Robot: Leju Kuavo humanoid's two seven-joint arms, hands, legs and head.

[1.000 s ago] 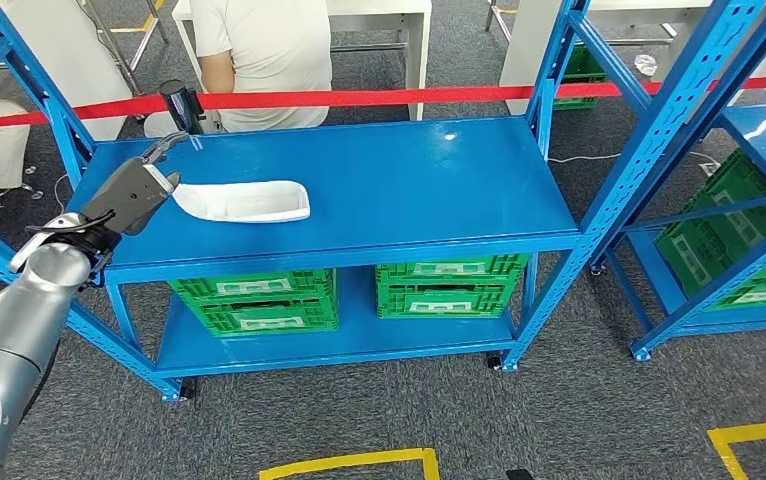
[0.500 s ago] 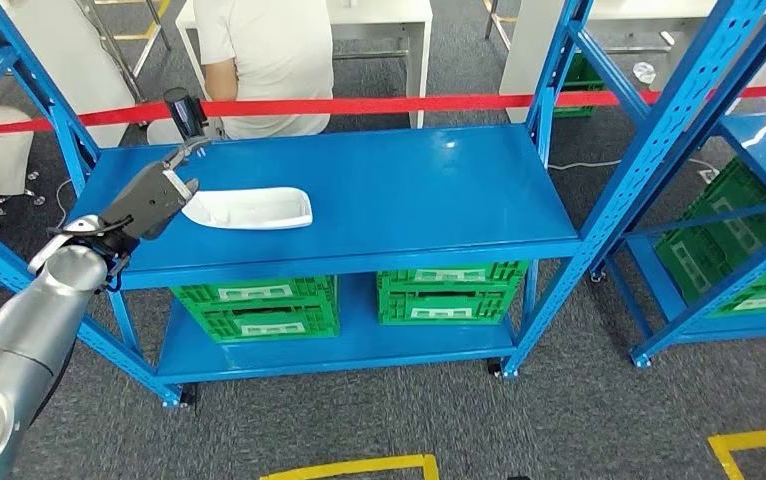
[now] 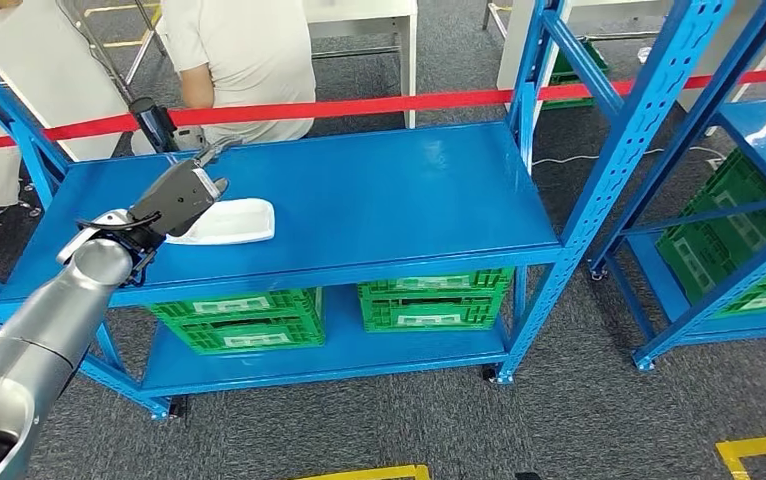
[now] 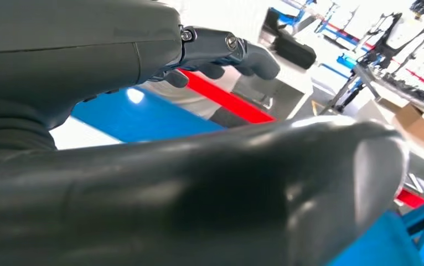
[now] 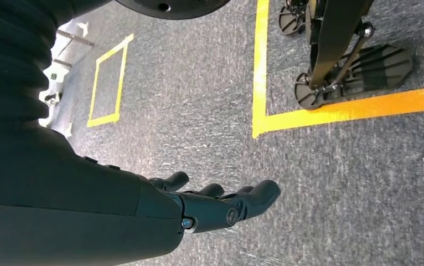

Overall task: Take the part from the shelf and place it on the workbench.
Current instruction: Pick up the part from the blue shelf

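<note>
The white tray-shaped part (image 3: pixel 227 221) lies on the blue shelf (image 3: pixel 379 190), near its left end. The left hand (image 3: pixel 181 196) covers the part's left end; fingers' grip cannot be determined. The right hand (image 5: pixel 215 205) hangs over carpet, fingers extended, holding nothing.

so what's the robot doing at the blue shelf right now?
The left hand is at the near end of the white part, which lies on the blue shelf; a firm grip can't be confirmed. The right hand hangs open over the floor. A person sits behind the red tape.
</note>
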